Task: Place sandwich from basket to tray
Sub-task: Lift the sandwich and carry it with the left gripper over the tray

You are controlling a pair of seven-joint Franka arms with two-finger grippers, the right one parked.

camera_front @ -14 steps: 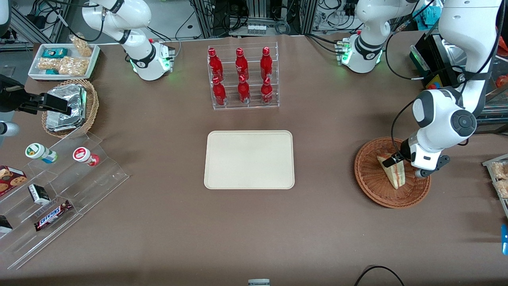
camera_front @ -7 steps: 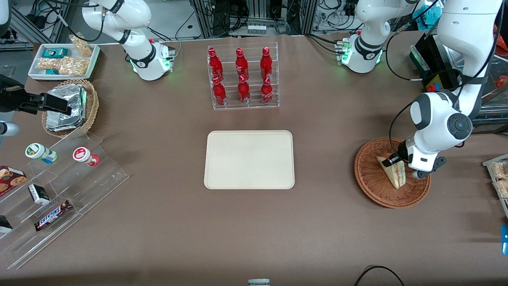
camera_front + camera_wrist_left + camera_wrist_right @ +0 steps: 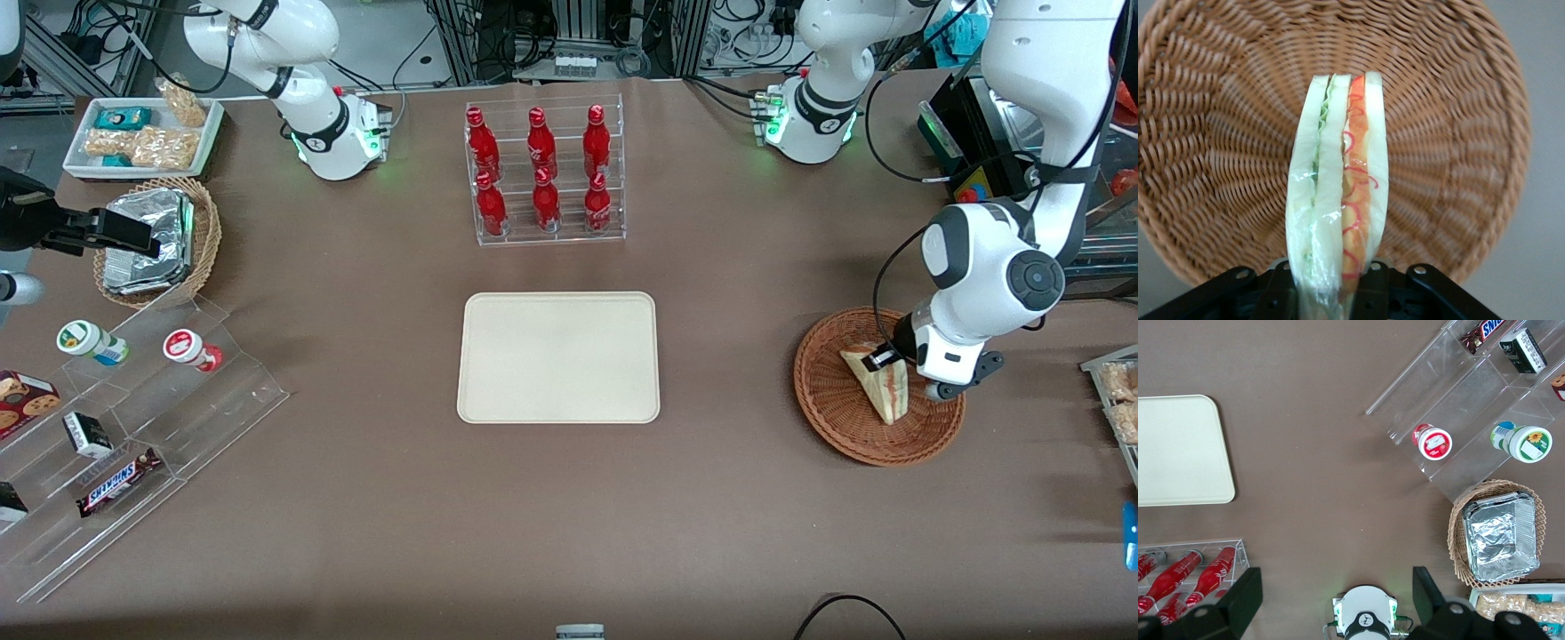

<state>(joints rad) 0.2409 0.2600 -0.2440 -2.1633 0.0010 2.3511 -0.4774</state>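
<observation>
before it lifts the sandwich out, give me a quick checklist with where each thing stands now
1. Gripper at the sandwich: ok, its fingers sit on either side of the wedge's end in the wrist view.
2. Grip firm enough to lift: cannot tell.
3. Sandwich off the basket: not yet, it stands on edge on the weave.
4. Tray free to receive it: ok, nothing lies on it.
5. Path from basket to tray: ok, only bare table between them.
</observation>
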